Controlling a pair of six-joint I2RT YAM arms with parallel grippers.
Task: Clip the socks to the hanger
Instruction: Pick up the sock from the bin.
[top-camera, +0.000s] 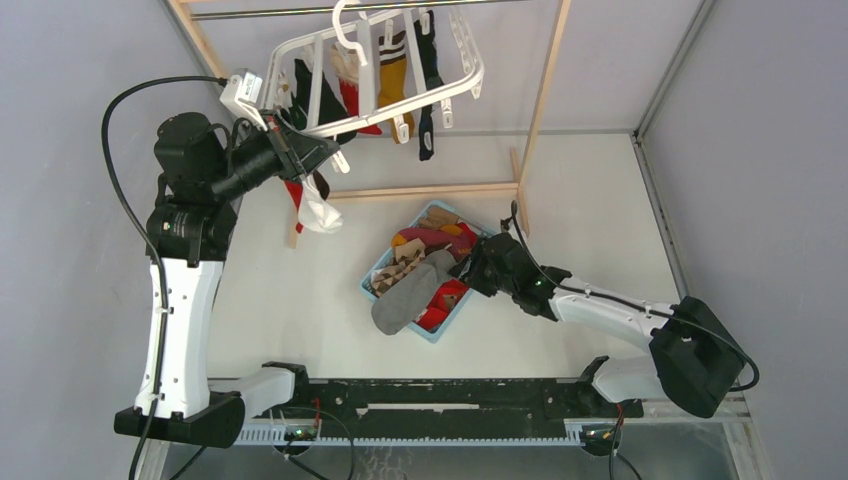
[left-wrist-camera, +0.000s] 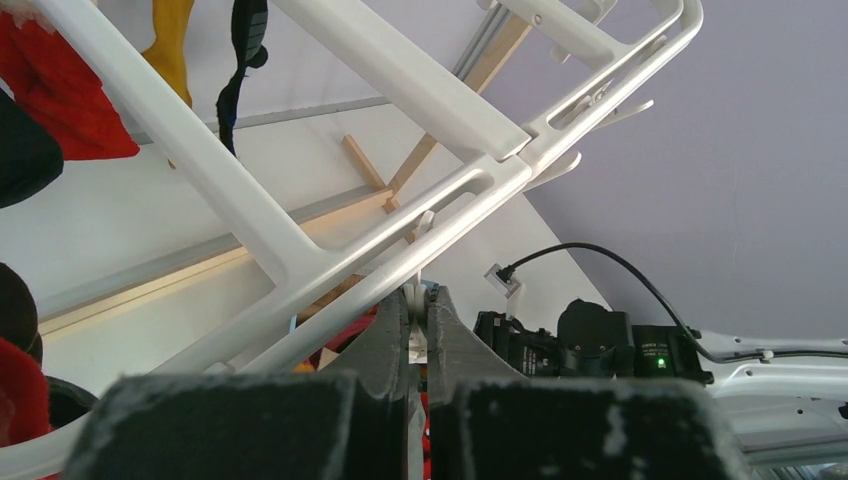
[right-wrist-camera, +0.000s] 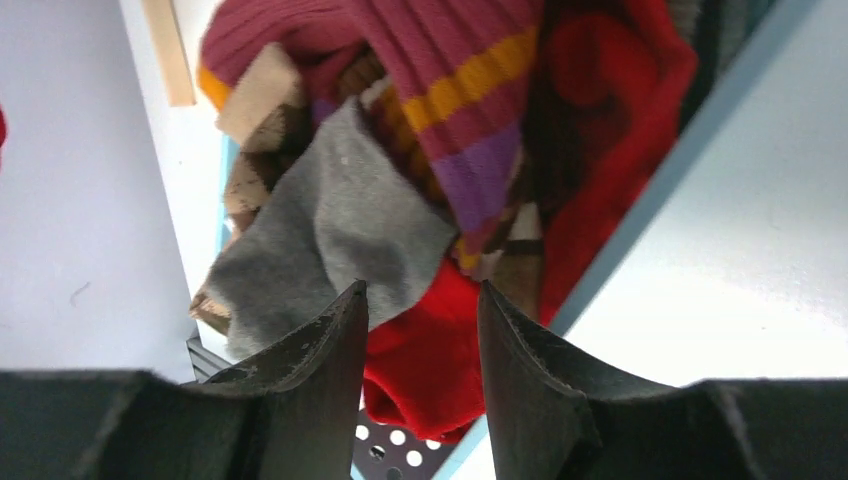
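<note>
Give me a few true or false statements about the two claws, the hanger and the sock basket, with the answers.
1. The right claw is open over the socks in the light-blue basket. True.
2. The left claw is wide open. False: it is shut, up against the white hanger.
3. A mustard sock hangs on the hanger. True.
4. The basket is empty. False: it holds a grey sock, red ones and others.
5. The hanger lies flat on the table. False: it hangs up inside the wooden rack.
</note>
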